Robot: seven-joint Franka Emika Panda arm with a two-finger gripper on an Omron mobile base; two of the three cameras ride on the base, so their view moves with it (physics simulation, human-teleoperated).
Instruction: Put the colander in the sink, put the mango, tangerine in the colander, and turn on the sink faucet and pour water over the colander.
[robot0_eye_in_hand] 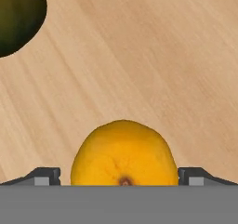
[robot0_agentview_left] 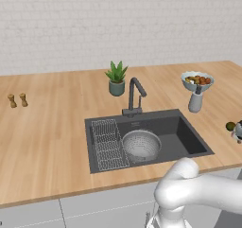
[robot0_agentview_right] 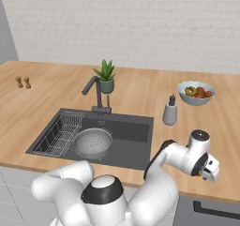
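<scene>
The silver perforated colander (robot0_agentview_left: 142, 144) (robot0_agentview_right: 93, 143) sits in the dark grey sink (robot0_agentview_left: 189, 137) (robot0_agentview_right: 133, 136), beside the wire rack. The faucet (robot0_agentview_left: 134, 95) (robot0_agentview_right: 96, 94) stands behind the basin with no water running. My gripper (robot0_eye_in_hand: 120, 176) (robot0_agentview_right: 208, 171) is down at the counter to the right of the sink, open, with the orange tangerine (robot0_eye_in_hand: 123, 153) between its two fingertips. The dark green mango (robot0_eye_in_hand: 18, 16) (robot0_agentview_left: 230, 126) lies on the wood a short way beyond the tangerine.
A potted plant (robot0_agentview_left: 116, 78) stands behind the faucet. A pale fruit bowl (robot0_agentview_left: 197, 80) (robot0_agentview_right: 196, 93) and a soap dispenser (robot0_agentview_right: 169, 111) are at the back right. Two small shakers (robot0_agentview_left: 17, 100) stand far left. A wire rack (robot0_agentview_left: 108, 144) fills the sink's left part.
</scene>
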